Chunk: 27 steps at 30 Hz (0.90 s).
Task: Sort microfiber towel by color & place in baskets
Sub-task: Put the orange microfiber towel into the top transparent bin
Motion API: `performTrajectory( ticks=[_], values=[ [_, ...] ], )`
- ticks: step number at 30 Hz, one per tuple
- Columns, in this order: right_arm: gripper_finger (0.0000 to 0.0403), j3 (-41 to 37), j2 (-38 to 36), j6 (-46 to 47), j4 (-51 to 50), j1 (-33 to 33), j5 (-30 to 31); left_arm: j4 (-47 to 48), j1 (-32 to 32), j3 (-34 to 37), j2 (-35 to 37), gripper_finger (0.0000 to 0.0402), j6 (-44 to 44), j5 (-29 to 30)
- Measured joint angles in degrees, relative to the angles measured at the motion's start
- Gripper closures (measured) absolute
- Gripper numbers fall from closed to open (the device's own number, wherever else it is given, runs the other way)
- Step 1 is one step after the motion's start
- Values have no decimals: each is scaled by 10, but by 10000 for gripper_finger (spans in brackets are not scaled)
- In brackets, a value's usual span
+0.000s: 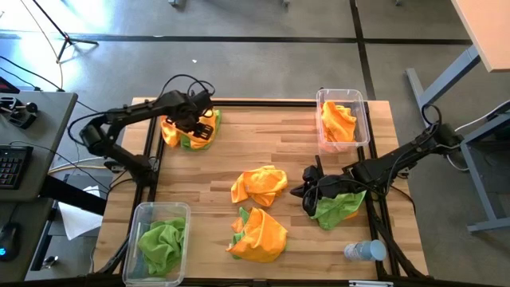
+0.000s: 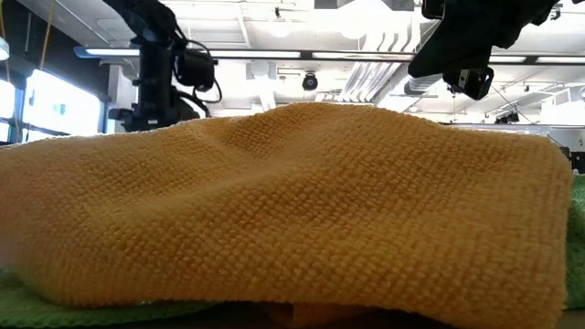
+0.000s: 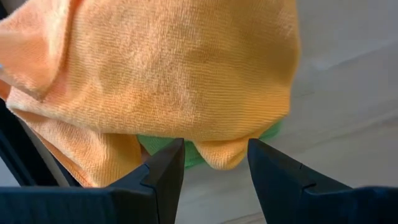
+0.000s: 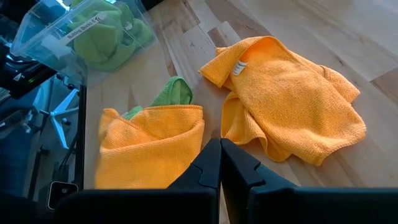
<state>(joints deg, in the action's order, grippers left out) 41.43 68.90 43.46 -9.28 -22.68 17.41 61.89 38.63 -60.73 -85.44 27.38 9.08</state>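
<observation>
Directly under the left gripper (image 1: 196, 121), an orange towel (image 1: 170, 130) bunched over a green one (image 1: 194, 143) is being hovered over, fingers (image 3: 163, 174) being held apart. Beside the right gripper (image 1: 309, 194), whose fingers are being kept together, a green towel (image 1: 339, 209) is lying. Farther off, two orange towels (image 1: 259, 186) and both baskets (image 1: 364, 119) are being left untouched.

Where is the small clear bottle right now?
In the high view, the bottle lies on its side at the table's near right corner, just below the green towel under the right gripper.
</observation>
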Motion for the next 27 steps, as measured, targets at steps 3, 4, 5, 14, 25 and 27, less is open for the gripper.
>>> performTrajectory(
  ticks=[3, 4, 5, 14, 25, 27],
  values=[
    [403, 0, 0, 0, 0, 0, 0, -1, 0, 0, -18, 239, 0, 4],
    [403, 0, 0, 0, -1, 0, 0, -2, 0, 0, -24, 239, 0, 4],
    [403, 0, 0, -2, -1, 0, 0, -2, 0, 0, -30, 239, 0, 4],
    [403, 0, 0, -4, -1, 0, 0, 0, -2, 0, -66, 239, 11, 49],
    [403, 0, 0, -4, -1, 0, 9, 7, -11, 0, -52, 239, 4, 48],
    [403, 0, 0, -4, -1, 0, 9, 10, -22, 0, -36, 238, 6, 49]
  ],
)
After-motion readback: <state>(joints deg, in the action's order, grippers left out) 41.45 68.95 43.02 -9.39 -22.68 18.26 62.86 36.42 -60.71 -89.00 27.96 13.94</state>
